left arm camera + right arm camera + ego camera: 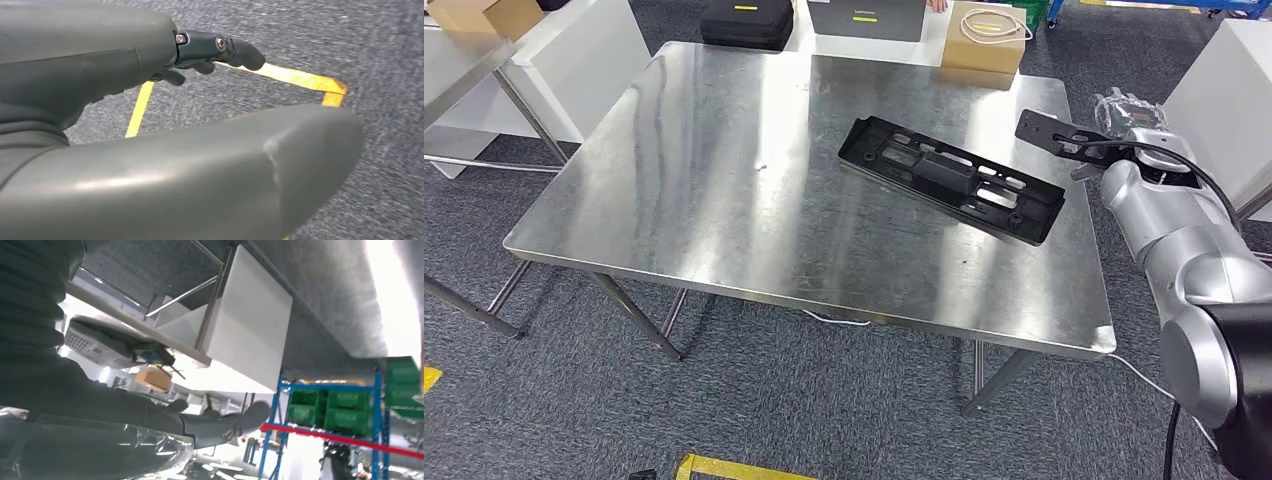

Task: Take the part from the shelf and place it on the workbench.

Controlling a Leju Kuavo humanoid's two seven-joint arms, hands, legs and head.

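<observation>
A long black plastic part [951, 177] — a flat frame with slots and cut-outs — is lying on the steel workbench [724, 190], slanting from about the table's centre toward its 4 o'clock corner. It is resting flat on the metal, its near end sitting close to the right-hand edge.

The right hand [1132, 118] is hovering just off that edge, at roughly 3 o'clock from the part, wrapped in clear plastic film. The part is lying apart from it, with bare steel between its far end and the hand. A black bracket [1056, 137] on the wrist is pointing toward the table. From the right wrist camera the fingers [227, 424] are stretching out long and nearly straight, closing on nothing — the hand is spread and empty.

The left hand [165, 115] is hanging low beside the body over grey carpet [380, 60] marked with yellow tape [295, 77]. Its dark fingers [235, 50] are reaching out with only a slight curl at the tips, well clear of the thick thumb, and nothing is sitting between them.

Beyond the workbench at 12 o'clock, a black case [747, 22], a dark grey box [866, 18] and a cardboard box [986, 40] with a coil of pale cable on top are standing in a row.
</observation>
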